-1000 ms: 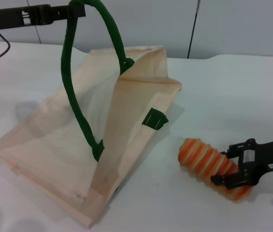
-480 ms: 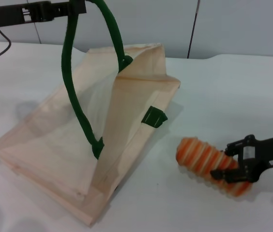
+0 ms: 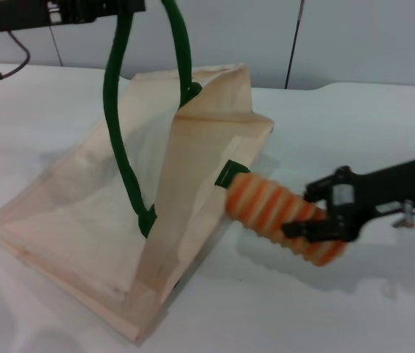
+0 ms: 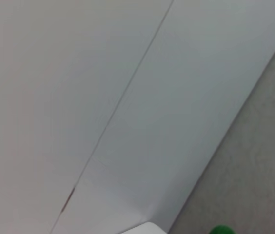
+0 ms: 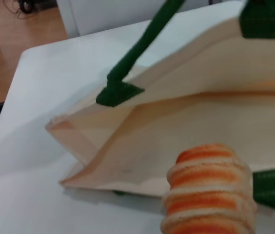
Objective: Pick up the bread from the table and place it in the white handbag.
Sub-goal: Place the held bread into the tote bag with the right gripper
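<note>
The bread [image 3: 281,218], a tan loaf with orange and cream stripes, hangs above the table [image 3: 355,140] in my right gripper [image 3: 324,213], which is shut on its right half. Its free end touches the green tab at the open mouth of the white handbag [image 3: 82,206]. My left gripper [image 3: 112,9], at the top left, is shut on one green rope handle [image 3: 119,132] and holds it high, so the bag's mouth gapes toward the bread. In the right wrist view the bread [image 5: 208,192] faces the bag's opening [image 5: 176,131]. The left wrist view shows wall panels, a grey textured surface and a bit of green.
A black cable [image 3: 5,70] hangs from my left arm at the far left. A grey wall with a dark seam [image 3: 293,44] stands behind the table. Bare tabletop lies to the right of and in front of the bag.
My right gripper has lifted the bread off the table and carried it left, up to the bag's mouth. The left gripper has raised the handle slightly.
</note>
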